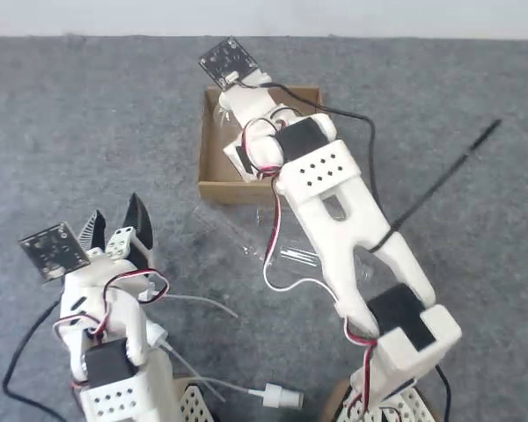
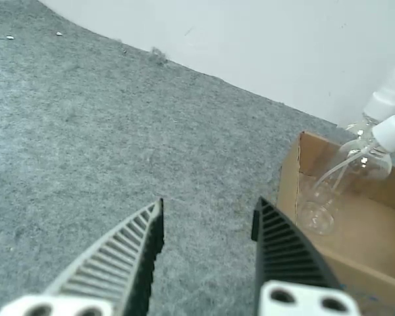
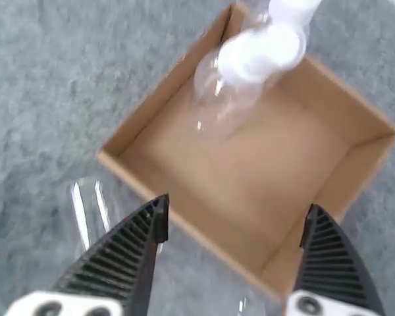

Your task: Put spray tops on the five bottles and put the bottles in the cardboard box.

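The cardboard box [image 1: 209, 149] sits on the grey carpet at the back middle. Two clear bottles with white spray tops [image 3: 257, 49] stand in one of its corners, and the bottles [image 2: 345, 168] show clearly inside the box wall [image 2: 291, 178]. My right gripper [image 3: 237, 210] hangs open over the box, holding nothing. A clear bottle without a top [image 3: 85, 207] lies on the carpet just outside the box. My left gripper [image 1: 116, 209] is open and empty at the front left, well away from the box. A loose white spray top [image 1: 277, 397] with its tube lies near the front edge.
Clear bottles [image 1: 290, 255] lie on the carpet between the box and the arm bases, partly under the right arm [image 1: 343, 211]. A black cable [image 1: 440, 185] tie on the right arm sticks out over the carpet at the right. Bare carpet [image 1: 79, 123] spreads to the left.
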Robot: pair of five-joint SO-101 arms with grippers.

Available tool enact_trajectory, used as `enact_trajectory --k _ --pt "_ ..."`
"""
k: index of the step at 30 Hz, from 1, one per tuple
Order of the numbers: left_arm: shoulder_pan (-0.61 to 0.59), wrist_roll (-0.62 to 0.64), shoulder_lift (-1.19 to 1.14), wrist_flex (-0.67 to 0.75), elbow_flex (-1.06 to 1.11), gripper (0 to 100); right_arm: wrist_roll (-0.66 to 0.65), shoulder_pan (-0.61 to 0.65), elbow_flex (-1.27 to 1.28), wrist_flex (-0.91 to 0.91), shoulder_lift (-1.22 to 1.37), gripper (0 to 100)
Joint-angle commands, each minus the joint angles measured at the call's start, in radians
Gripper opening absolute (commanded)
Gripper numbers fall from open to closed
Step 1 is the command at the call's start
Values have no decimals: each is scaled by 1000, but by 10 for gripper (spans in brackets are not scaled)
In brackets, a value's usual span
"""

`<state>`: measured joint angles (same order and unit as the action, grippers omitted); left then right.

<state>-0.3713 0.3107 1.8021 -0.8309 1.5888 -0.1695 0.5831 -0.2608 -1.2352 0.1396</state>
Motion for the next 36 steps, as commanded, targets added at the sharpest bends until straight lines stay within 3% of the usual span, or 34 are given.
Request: enact_trajectory --k 1,12,21,31,36 --pt "-6 -11 17 35 -2 207 -2 -12 -35 -134 -111 270" --pt "-6 -11 17 35 -2 206 6 -12 -35 -487 -188 270" --pt "-8 -12 17 35 -2 206 9 -28 31 -559 -194 271" --pt "-8 -14 17 35 -2 206 394 -111 141 -549 -186 271" --pt "-8 -14 17 35 -2 206 497 -147 176 -544 -185 273"
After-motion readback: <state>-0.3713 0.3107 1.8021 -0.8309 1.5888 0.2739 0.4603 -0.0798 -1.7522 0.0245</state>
